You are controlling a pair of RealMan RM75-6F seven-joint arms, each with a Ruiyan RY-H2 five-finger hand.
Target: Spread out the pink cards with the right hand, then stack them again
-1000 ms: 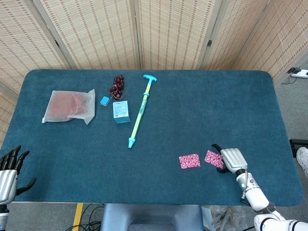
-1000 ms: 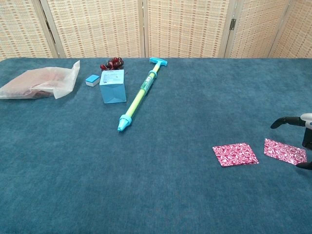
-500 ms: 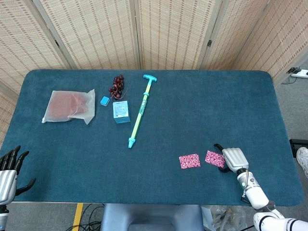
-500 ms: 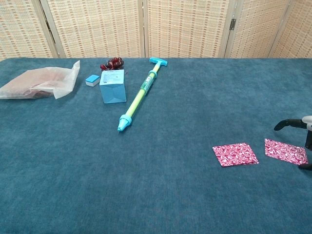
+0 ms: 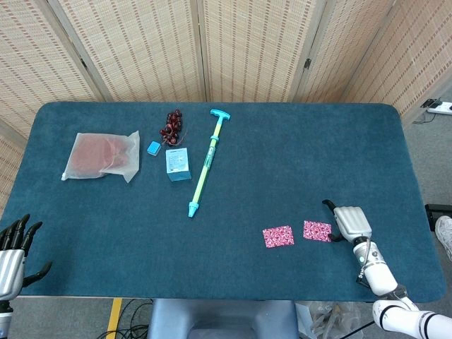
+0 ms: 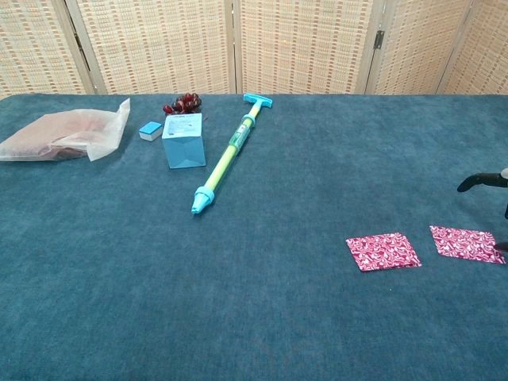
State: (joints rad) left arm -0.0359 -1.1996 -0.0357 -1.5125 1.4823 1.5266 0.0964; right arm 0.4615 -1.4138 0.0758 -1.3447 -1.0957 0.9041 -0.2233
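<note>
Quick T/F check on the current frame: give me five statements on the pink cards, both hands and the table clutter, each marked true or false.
1. The two pink cards, left card and right card, lie apart on the table. True.
2. The right hand is at the right card's outer edge. True.
3. The cards are stacked in one pile. False: they lie side by side with a gap between them.
4. The left hand holds a card. False: it holds nothing, fingers apart, at the table's near left corner.
5. The yellow-and-blue pump lies across the cards. False: it lies far from them, beside the small blue box.
</note>
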